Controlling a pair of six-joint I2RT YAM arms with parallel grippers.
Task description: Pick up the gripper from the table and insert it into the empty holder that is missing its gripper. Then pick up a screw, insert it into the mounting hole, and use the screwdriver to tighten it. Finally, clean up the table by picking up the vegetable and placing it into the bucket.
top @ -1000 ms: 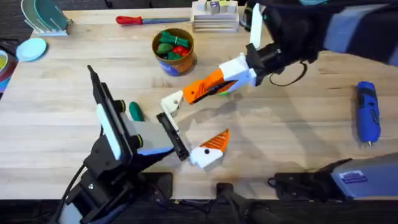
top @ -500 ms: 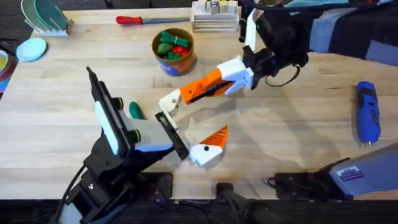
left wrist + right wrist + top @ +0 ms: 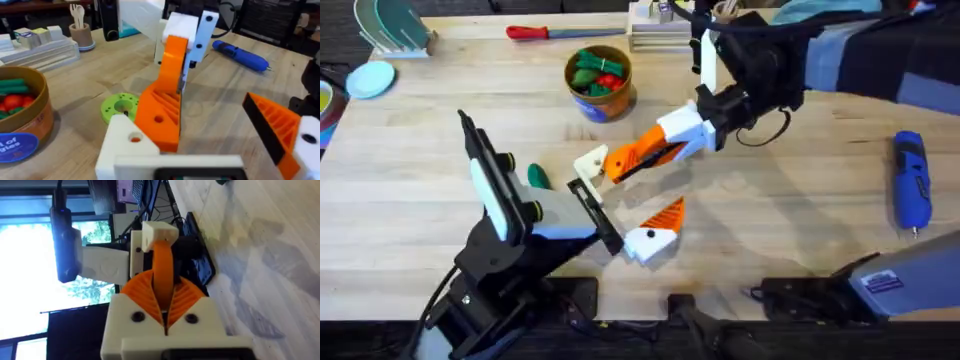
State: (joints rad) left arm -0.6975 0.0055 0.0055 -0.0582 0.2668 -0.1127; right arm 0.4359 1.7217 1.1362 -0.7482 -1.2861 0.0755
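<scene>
My right gripper is shut on the orange gripper, whose end rests against the plain white holder. That holder is one finger of my left gripper, which stands open; its other finger carries an orange tip. The blue screwdriver lies far right on the table. Left of the holder, a dark green vegetable lies on the wood. The bucket holds toy vegetables. A screw is out of view.
A green disc with holes lies under the right gripper. A red-handled tool and a stack of trays sit along the far edge. A cup of wooden cutlery stands beyond. Bare wood lies between the grippers and the screwdriver.
My right gripper has carried the orange gripper leftward until it meets the holder. The left arm has barely shifted.
</scene>
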